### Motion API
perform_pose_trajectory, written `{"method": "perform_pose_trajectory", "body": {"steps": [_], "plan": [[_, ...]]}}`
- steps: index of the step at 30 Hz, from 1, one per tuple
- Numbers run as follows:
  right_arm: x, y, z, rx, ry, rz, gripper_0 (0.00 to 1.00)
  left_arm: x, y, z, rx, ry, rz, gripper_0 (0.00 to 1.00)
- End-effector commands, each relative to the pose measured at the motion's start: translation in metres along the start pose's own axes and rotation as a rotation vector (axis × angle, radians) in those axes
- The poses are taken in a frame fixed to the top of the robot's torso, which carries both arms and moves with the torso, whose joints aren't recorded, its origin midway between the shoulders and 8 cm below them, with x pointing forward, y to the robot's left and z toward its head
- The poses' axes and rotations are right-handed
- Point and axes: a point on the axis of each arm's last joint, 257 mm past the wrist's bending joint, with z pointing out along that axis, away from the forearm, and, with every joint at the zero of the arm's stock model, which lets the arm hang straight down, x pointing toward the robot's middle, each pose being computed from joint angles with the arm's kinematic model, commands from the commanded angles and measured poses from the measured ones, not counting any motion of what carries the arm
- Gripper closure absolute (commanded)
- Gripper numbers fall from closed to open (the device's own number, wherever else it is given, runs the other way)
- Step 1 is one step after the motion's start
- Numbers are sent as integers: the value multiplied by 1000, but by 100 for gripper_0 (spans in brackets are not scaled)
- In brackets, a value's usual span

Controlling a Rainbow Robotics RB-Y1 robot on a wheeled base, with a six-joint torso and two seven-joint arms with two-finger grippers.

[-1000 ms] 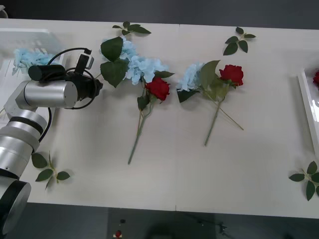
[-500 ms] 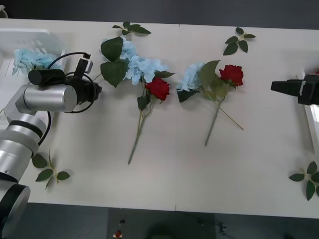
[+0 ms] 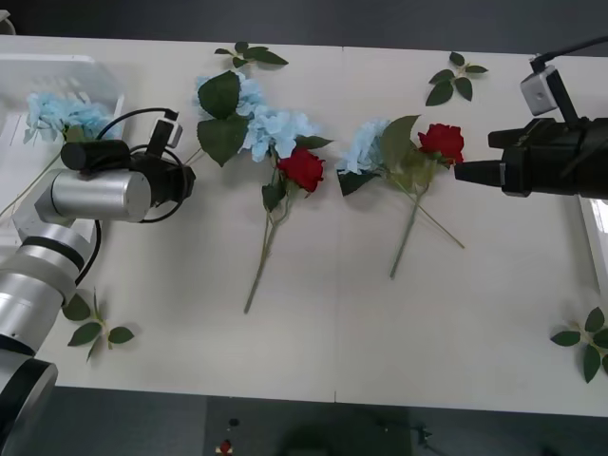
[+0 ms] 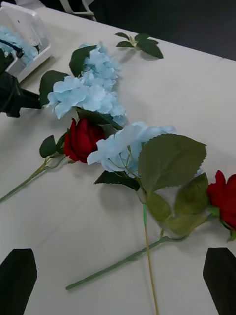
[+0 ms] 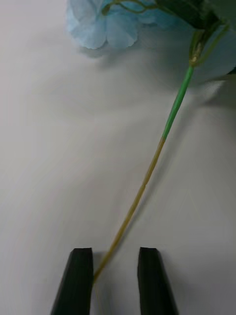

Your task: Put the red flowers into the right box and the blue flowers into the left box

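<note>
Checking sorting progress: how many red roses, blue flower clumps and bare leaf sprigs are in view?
Artificial red roses: 2
Pale blue ruffled flower clumps: 4
Flowerless green leaf sprigs: 4
Total: 10

The left gripper sits low at the left side, its silver forearm lying across and pointing right; in its wrist view the black fingers stand narrowly apart. The right gripper reaches in from the right edge, pointing left, fingers spread wide.
</note>
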Motion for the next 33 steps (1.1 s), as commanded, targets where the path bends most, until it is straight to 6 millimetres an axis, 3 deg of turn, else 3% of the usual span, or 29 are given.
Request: {"method": "perform_pose_trajectory", "body": {"steps": [1,10,18,26,33], "plan": [[-7,-4,5,1,24,-34,0,7,-4,0,10,7,-47,100],[18,-27,25,16,181,246,0,19,-11,-7,35,5,-45,100],[32,-61,51,120,230,555,0,42,-8,-45,81,43,-2,100],[46,-72,78,212,255,692,0,74,-15,-74,156,51,-48,100],[46,-78,99,308,240,772,0,97,-22,-101,209,58,-75,100]]}}
